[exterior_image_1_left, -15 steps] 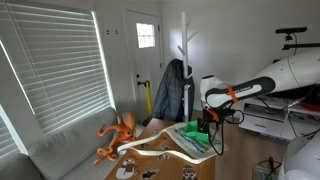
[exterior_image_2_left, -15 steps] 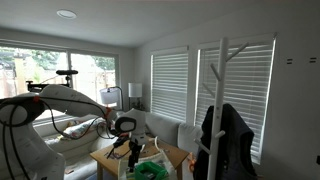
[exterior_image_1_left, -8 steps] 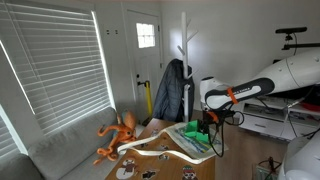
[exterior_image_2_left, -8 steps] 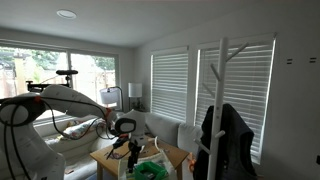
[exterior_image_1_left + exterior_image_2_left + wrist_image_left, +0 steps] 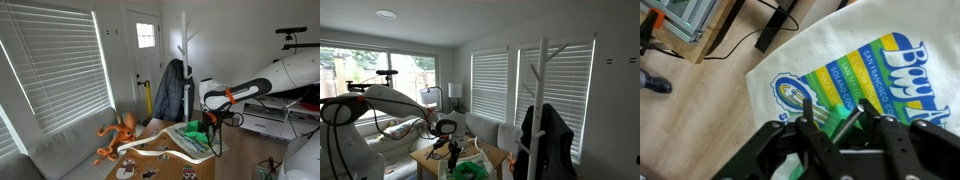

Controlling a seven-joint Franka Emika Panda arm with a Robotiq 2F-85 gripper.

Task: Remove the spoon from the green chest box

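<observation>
In the wrist view my gripper (image 5: 837, 112) comes in from the bottom, its black fingers (image 5: 807, 108) standing on either side of a metal spoon (image 5: 847, 122) handle. The handle leans against the right finger. A bright green wall of the green chest box (image 5: 830, 122) fills the gap up to the left finger. The jaws stand partly closed, and whether they press on the handle does not show. In both exterior views the gripper (image 5: 207, 125) (image 5: 453, 150) hangs low over the table at the green chest box (image 5: 198, 128).
A white cloth with a colourful print (image 5: 890, 60) lies under the box on the wooden table (image 5: 700, 100). A black cable (image 5: 730, 45) runs near it. An orange octopus toy (image 5: 118, 135), the white cloth bag's curved strap (image 5: 165, 152) and a coat rack (image 5: 183, 60) are nearby.
</observation>
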